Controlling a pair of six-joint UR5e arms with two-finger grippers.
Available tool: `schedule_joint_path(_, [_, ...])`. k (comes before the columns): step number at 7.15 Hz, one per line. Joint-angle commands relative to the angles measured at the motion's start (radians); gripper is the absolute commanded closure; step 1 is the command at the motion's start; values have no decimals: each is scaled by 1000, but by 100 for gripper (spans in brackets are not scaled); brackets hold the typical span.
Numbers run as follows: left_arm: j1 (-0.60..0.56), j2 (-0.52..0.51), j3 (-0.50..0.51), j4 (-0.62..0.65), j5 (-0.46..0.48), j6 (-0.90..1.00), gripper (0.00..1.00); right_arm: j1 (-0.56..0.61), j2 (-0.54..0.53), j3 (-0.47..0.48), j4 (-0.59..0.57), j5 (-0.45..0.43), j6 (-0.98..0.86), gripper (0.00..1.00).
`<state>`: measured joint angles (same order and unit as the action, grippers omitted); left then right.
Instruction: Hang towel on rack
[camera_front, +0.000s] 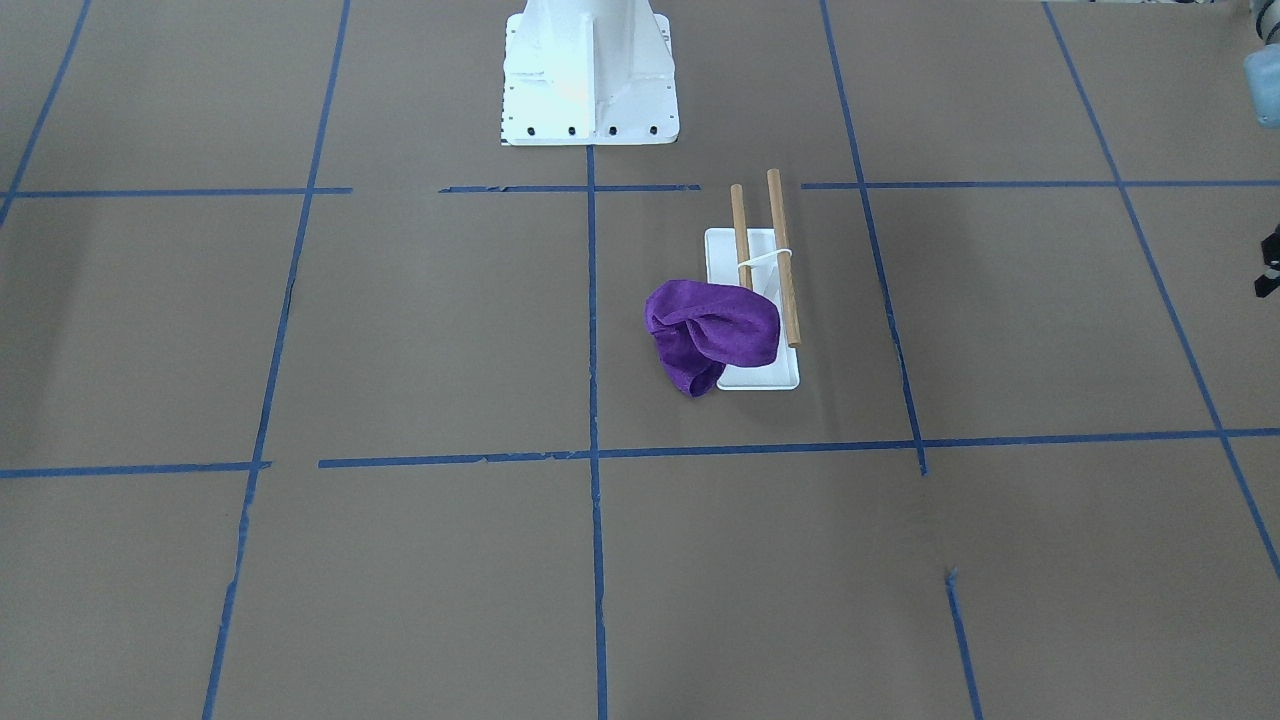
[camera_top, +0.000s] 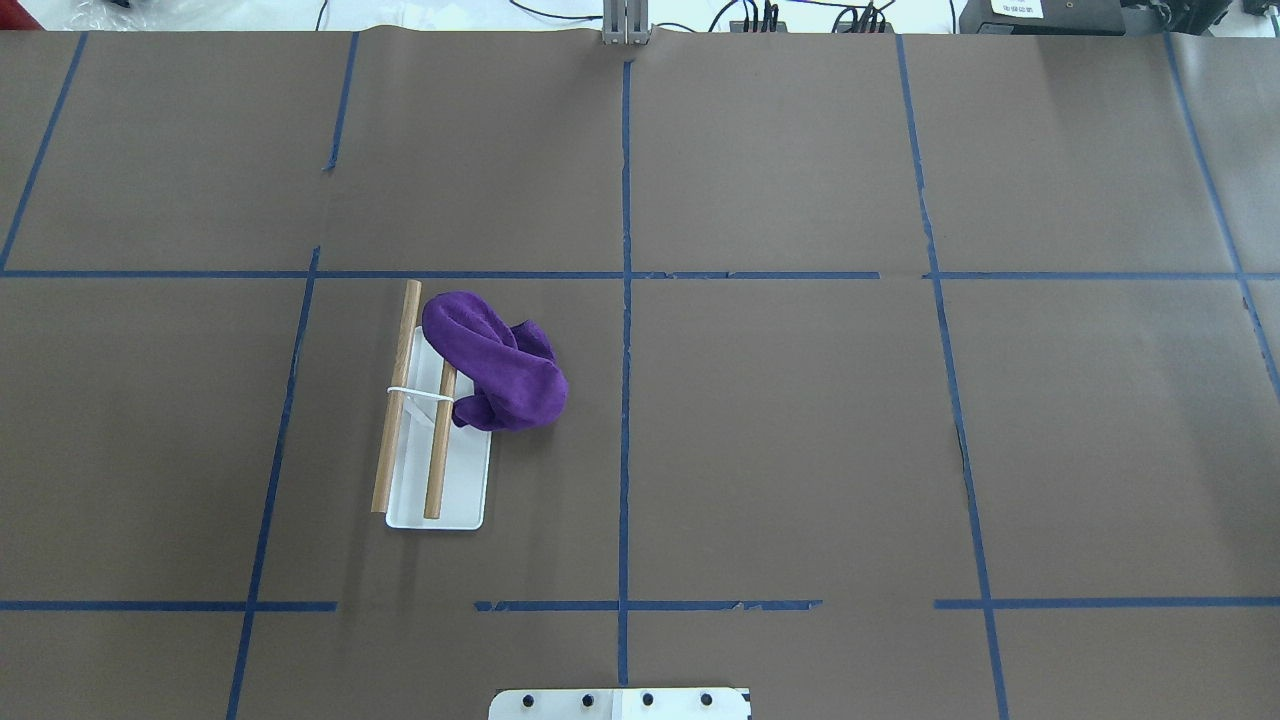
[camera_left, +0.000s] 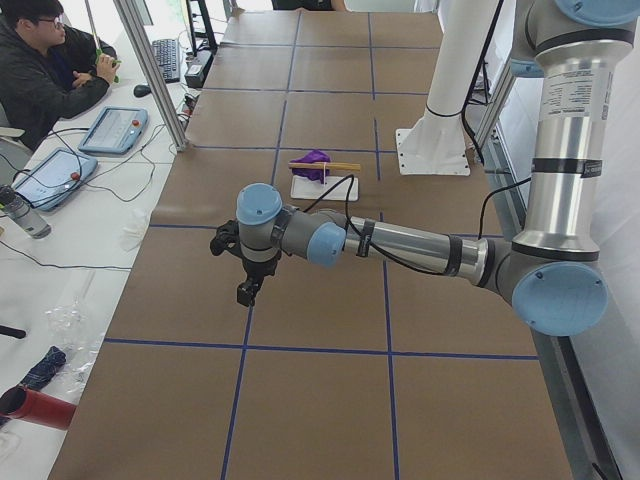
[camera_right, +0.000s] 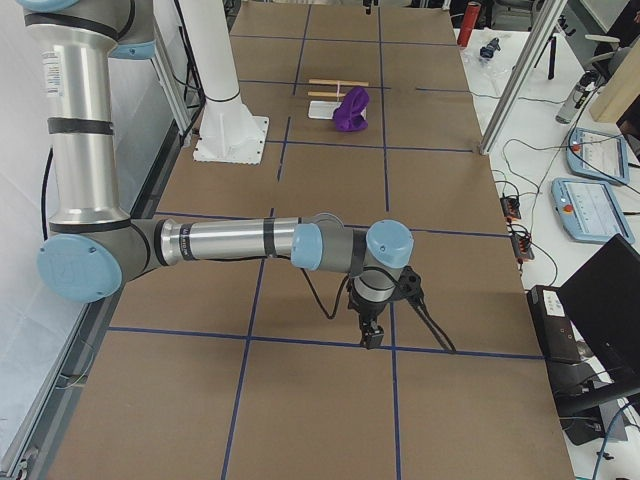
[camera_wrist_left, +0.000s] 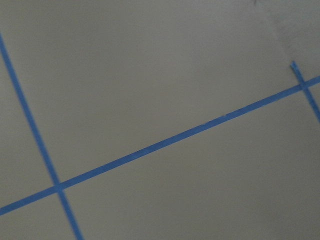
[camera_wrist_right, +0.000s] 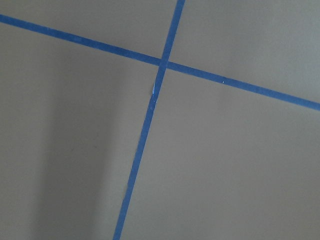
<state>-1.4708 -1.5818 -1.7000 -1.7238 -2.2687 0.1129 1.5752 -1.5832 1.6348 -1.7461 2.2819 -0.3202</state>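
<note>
A purple towel (camera_front: 712, 335) lies bunched over one end of the rack (camera_front: 760, 378), covering the end of one wooden rod and spilling onto the white base and the table. The other rod (camera_front: 783, 260) is bare. The towel (camera_top: 495, 362) and the rack (camera_top: 440, 500) also show in the overhead view, left of centre. My left gripper (camera_left: 245, 290) hangs over the table far from the rack. My right gripper (camera_right: 370, 335) hangs at the opposite end. I cannot tell whether either is open or shut. Both wrist views show only brown table and blue tape.
The white robot pedestal (camera_front: 588, 75) stands behind the rack. Blue tape lines (camera_top: 624, 300) divide the brown table into squares. An operator (camera_left: 40, 70) sits at a side bench with tablets (camera_left: 112, 128). More gear lies on the bench at the other end (camera_right: 590, 205).
</note>
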Motion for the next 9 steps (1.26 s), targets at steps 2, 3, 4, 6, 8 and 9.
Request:
schedule_joint_path(2, [-109,51,45,29,15,27,0,8,-14,-4,11,24,47,0])
schedule_joint_path(3, [-111,68,39,33,23,24,0,8,-15,-4,14,25,47,0])
schedule_joint_path(4, [-112,69,31,33,27,24,0,8,-15,-3,14,25,47,0])
schedule_joint_path(6, [-112,69,22,33,28,25,0,8,-14,5,14,25,47,0])
schedule_joint_path(8, [-112,68,17,33,28,25,0,8,-15,7,14,25,47,0])
schedule_joint_path(9, [-112,69,19,33,28,25,0,8,-15,7,14,25,47,0])
